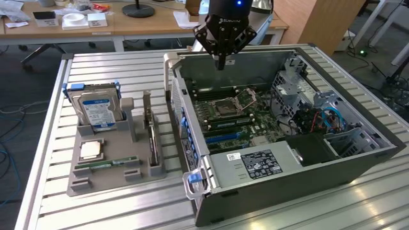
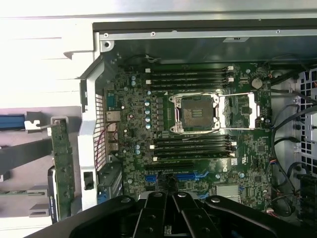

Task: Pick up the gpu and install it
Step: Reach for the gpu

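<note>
Note black two-finger gripper (image 1: 221,63): tips pressed together, nothing held, poised above inside of open dark-grey steel computer case (image 1: 307,191), over green motherboard (image 1: 252,122). Locate gpu (image 1: 152,139), a thin dark circuit card, standing on edge in grey plastic parts holder (image 1: 86,184) beside case, well apart from gripper. Judge pickup and installation both outstanding. Count on holder: one gpu, one silver hard drive (image 1: 97,112), one square processor chip (image 1: 91,150), one slim green memory stick (image 1: 105,164).
</note>
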`<control>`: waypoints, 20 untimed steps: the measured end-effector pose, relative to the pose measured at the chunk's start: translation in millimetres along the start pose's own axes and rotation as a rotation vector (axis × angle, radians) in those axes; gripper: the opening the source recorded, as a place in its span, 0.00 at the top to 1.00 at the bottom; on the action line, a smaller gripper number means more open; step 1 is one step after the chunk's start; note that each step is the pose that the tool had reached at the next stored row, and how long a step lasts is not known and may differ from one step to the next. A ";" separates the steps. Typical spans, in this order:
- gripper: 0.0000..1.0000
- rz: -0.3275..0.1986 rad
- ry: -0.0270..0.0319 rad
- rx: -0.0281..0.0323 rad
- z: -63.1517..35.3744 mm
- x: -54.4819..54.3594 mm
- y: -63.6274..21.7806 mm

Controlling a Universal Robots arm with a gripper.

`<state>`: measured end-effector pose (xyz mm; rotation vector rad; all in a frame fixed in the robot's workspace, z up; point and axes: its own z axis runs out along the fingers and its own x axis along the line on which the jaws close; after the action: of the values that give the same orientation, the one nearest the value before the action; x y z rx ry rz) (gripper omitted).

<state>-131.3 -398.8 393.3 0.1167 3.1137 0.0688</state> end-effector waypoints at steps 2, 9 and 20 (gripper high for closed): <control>0.89 0.000 0.0000 0.0000 -0.1 2.2 -0.2; 0.89 0.000 -0.0001 -0.0001 -0.3 11.7 -0.9; 0.89 0.000 0.0000 0.0000 -0.8 30.1 -2.2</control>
<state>-161.5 -398.8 393.3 0.1166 3.1137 0.0689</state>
